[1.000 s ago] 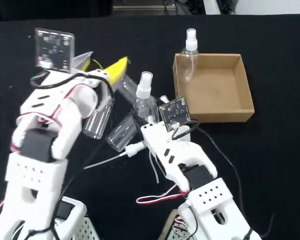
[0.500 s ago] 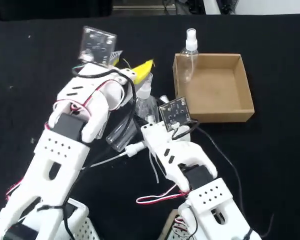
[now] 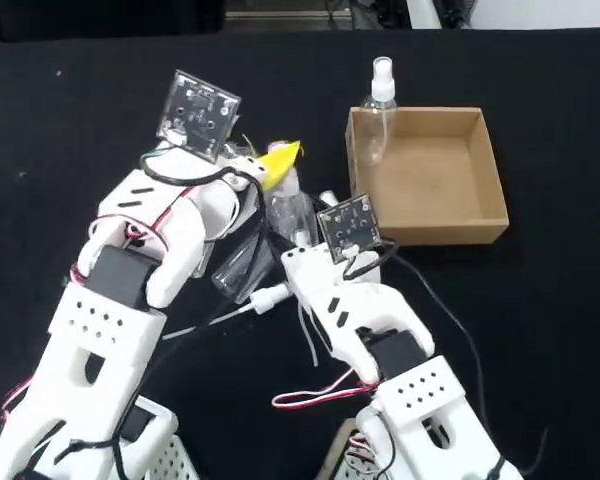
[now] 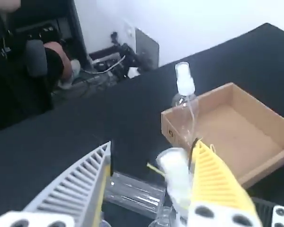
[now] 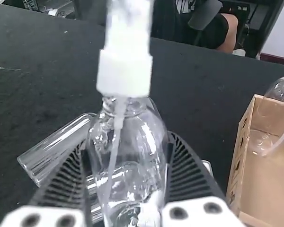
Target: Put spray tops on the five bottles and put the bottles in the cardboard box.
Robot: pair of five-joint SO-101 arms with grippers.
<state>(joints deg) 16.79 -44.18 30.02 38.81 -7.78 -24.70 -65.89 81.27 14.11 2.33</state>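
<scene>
My right gripper [image 5: 128, 142] is shut on a clear bottle [image 5: 132, 137], held upright with a white spray top [image 5: 125, 61] on its neck. In the high view this bottle [image 3: 288, 212] stands left of the cardboard box [image 3: 480, 215], above the right gripper [image 3: 292, 232]. My left gripper [image 4: 151, 146] is open, its grey and yellow fingers on either side of that spray top [image 4: 174, 172], which lies close against the yellow finger [image 4: 213, 184]. Another topped bottle [image 3: 378, 110] stands in the box's far left corner.
Three topless bottles [image 3: 238, 265] lie on the black table under and beside the left arm. A loose spray top [image 3: 265, 298] with its long tube lies near the right arm's wrist. The box floor [image 4: 236, 127] is bare apart from the corner bottle [image 4: 185, 106].
The left arm moved slightly sideways and down near the bottle held by the right gripper, and its fingers now flank the spray top. The right arm kept still.
</scene>
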